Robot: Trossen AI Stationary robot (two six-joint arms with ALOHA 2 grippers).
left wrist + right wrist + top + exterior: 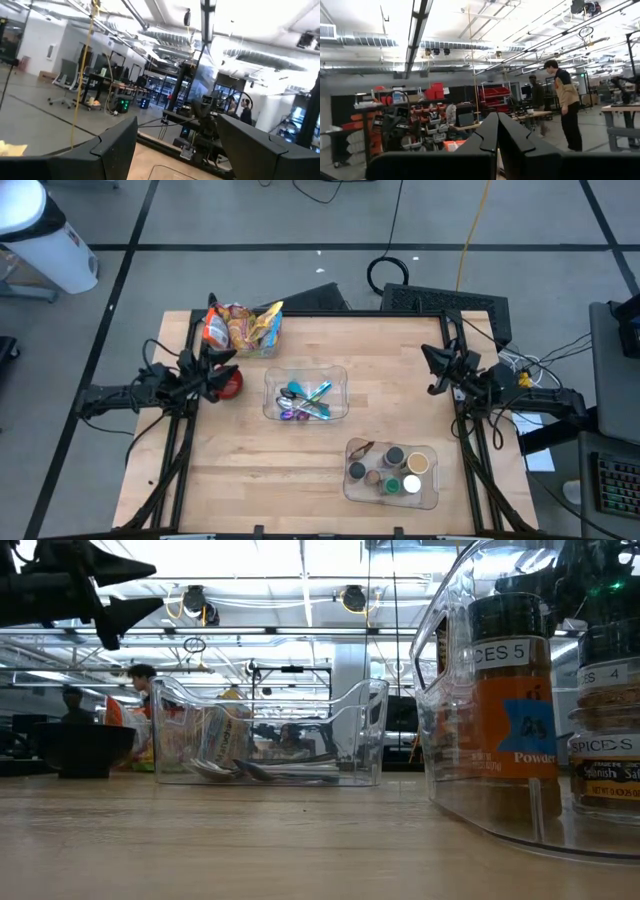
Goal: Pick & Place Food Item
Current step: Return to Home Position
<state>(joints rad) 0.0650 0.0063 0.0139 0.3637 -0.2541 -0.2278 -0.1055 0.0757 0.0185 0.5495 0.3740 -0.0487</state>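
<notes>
Several snack bags [243, 328], orange, yellow and red, stand in a clear bin at the table's far left. A red bowl [233, 384] rests on the table just in front of them; it shows dark in the low view [85, 750]. My left gripper [222, 372] hovers open above the bowl, raised off the table, fingers pointing toward the table's right; it also shows in the low view [135, 590] and the left wrist view [182, 150]. My right gripper [432, 370] is shut and empty, raised over the table's right side [497, 130].
A clear bin with cutlery [305, 395] stands mid-table [270, 735]. A clear bin of spice jars [392, 470] stands near the front right edge [520, 700]. People stand in the room beyond the table [565, 100].
</notes>
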